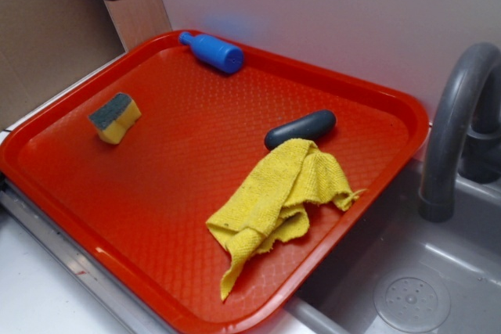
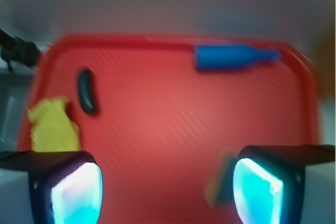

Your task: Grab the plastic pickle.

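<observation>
The red tray [image 1: 156,217] fills most of the exterior view, its textured floor running from the upper left down to the lower centre of the frame. To its right sits a grey sink [image 1: 407,287] with a curved grey faucet [image 1: 454,115] at the right edge.

A crumpled yellow cloth [image 1: 274,201] lies on the tray floor in the lower centre-right of the frame. Its upper edge touches the plastic pickle [image 1: 300,128], a dark oblong piece lying flat just above the cloth, right of centre. In the wrist view the pickle appears at the left, upright in the frame, just beside the cloth and well apart from everything else.

A blue bottle [image 1: 213,52] lies on its side against the tray's far rim, top centre of the exterior view. A yellow sponge [image 1: 114,116] with a grey top rests at the left of the tray, well apart from the pickle.

The gripper [image 2: 168,187] shows at the bottom of the wrist view, blurred, with its two fingers [image 2: 73,192] spread wide and nothing between them. In the exterior view only a part of it appears, high in the upper left corner, above the tray's corner and far from the pickle.
</observation>
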Motion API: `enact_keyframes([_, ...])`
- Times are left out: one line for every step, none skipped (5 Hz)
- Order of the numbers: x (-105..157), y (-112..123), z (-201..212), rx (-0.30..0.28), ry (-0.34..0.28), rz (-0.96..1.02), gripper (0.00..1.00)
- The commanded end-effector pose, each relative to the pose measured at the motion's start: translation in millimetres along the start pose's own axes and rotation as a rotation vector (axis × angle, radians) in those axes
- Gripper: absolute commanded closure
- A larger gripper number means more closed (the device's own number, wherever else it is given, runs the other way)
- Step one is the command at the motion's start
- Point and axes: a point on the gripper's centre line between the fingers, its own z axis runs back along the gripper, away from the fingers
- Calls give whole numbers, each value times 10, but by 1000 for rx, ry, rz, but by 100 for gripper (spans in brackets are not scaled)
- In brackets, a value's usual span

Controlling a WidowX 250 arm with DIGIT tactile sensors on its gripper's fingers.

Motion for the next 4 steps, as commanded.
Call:
enact_keyframes([423, -674, -268, -66, -25, -157, 0])
enact_keyframes([438, -880, -583, 1, 54, -190, 0])
enact_keyframes([383, -940, -854, 15, 108, -205, 0])
enact_keyframes([296, -985, -1118, 10, 178, -215, 0])
